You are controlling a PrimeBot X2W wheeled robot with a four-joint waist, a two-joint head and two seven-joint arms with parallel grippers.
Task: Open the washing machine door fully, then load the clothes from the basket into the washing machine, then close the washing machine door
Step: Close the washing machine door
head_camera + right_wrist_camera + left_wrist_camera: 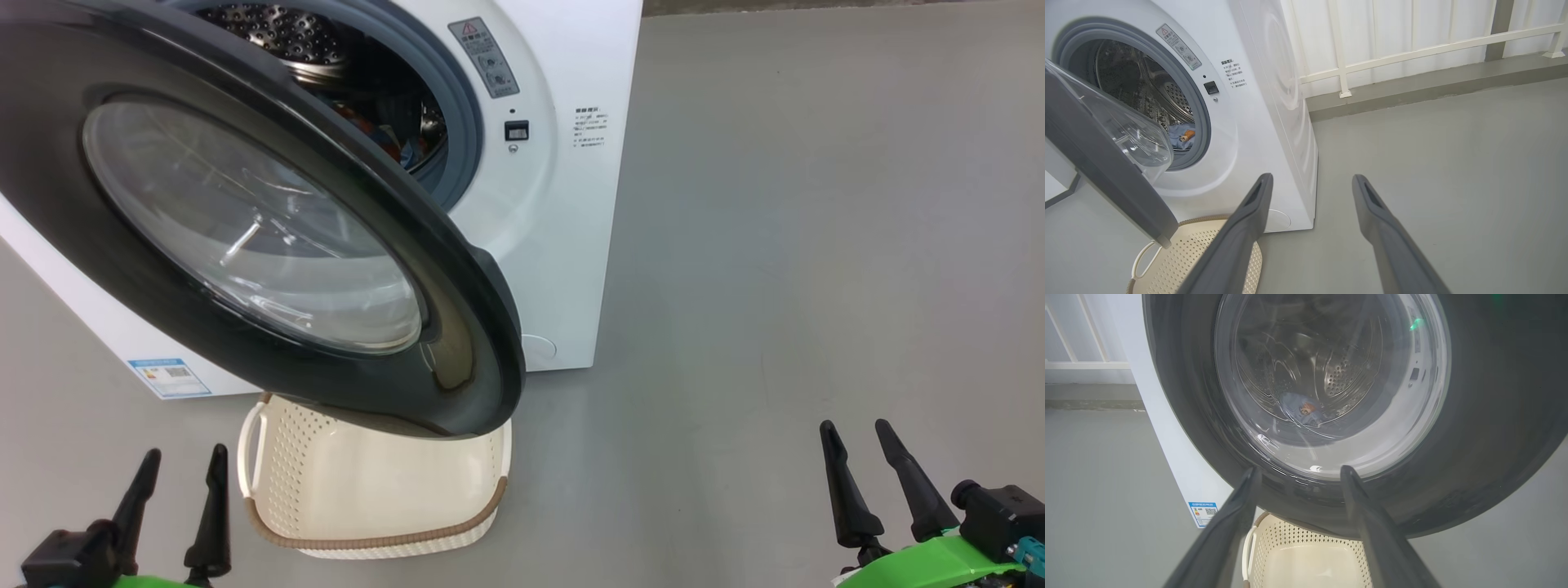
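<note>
Washing machine door (245, 233) half open above basket (375, 541), both claws released.
Clothes (1182, 136) low inside drum (277, 33) of washing machine (563, 204), seemingly near the front lip; basket on floor just in front, apparently empty. Left gripper (185, 451) near left, fingers spread, holding nothing, aimed at door's outer face; right gripper (854, 425) near right, likewise spread and empty, well clear of door. Probably grasping step next. Risks when closing door: fabric close to gasket (463, 110) pinched in the seal; fingertip skidding off bulging glass or glossy rim; weak push, no latch; lower door edge possibly snagging basket rim, clearance hard to judge.
</note>
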